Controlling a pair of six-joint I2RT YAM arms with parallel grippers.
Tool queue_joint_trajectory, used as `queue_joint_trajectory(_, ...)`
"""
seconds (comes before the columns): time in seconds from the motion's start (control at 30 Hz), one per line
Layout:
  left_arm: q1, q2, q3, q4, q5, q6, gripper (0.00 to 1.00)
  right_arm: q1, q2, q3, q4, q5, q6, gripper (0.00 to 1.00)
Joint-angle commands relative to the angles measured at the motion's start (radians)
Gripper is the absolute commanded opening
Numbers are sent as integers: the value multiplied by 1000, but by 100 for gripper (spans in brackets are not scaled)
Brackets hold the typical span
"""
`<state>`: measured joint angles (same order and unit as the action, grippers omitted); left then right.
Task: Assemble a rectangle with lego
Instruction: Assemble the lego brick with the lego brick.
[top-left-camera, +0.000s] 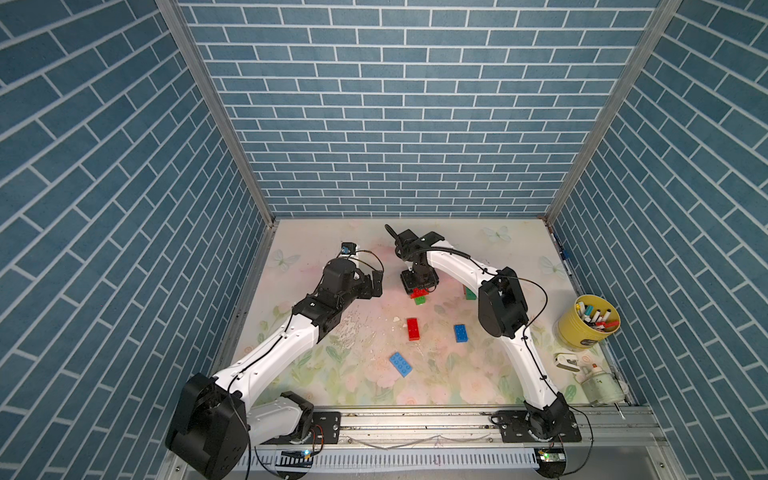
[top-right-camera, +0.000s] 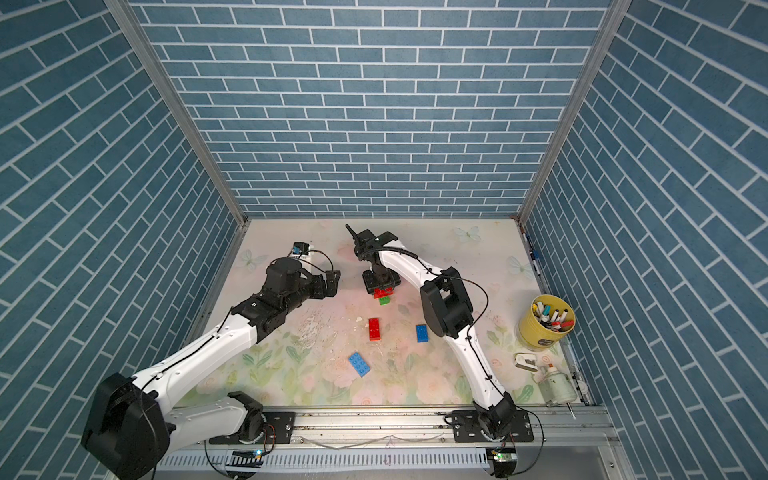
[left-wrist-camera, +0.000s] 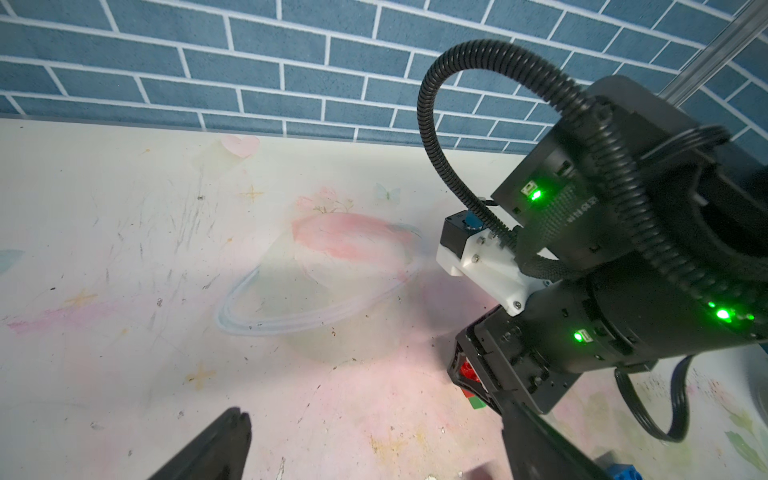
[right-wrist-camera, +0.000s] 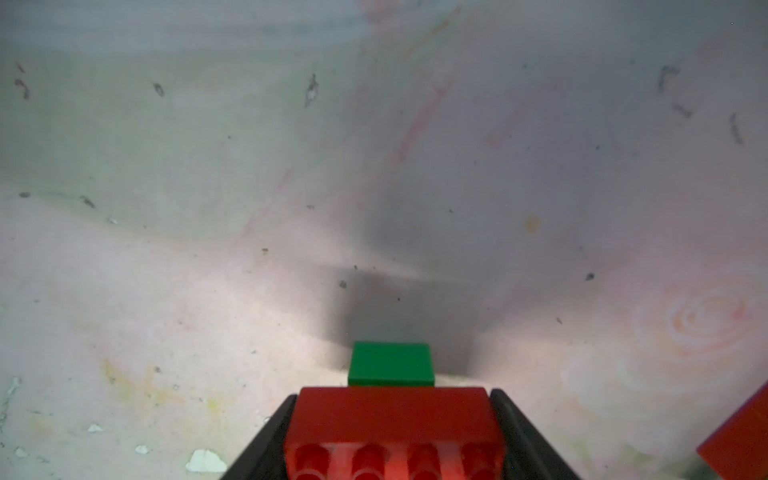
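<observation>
One red brick (right-wrist-camera: 392, 428) in right claw (right-wrist-camera: 392, 409), possibly stacked

Two white-shelled arms (top-left-camera: 274, 353) with black joints (top-left-camera: 500, 307), ribbed black hose (left-wrist-camera: 427, 104), green lights (left-wrist-camera: 536, 194)

On the flowered counter (top-left-camera: 357, 374), the right fingers (top-left-camera: 409, 289) point down toward the back. The gripped red brick (top-left-camera: 419, 293) shows between them, right over a green brick (top-left-camera: 420, 301). The left fingers (top-left-camera: 377, 283) hang near them, apart from every brick. Closer in lie a loose red brick (top-left-camera: 413, 329), a blue brick (top-left-camera: 460, 333) and a light blue brick (top-left-camera: 401, 365), all apart. A second green brick (top-left-camera: 470, 294) peeks from behind the right arm (top-left-camera: 515, 357). A yellow cup (top-left-camera: 575, 332) of markers stands at the right edge.
</observation>
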<state>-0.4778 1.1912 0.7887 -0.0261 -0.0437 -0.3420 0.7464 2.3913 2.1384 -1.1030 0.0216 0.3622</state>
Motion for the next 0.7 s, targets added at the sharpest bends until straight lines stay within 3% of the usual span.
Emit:
queue_joint_trajectory(0.0,5,-4,7,-8,0,5,100,11,43,-8,-45,35,21,39)
queue_joint_trajectory(0.33,4,-4,7,-9,-4,4,100,18,50,-109,-9,83,40,38)
queue_joint_trajectory(0.67,4,-2,7,-11,-5,4,100,21,-29,-310,116,100,126,36)
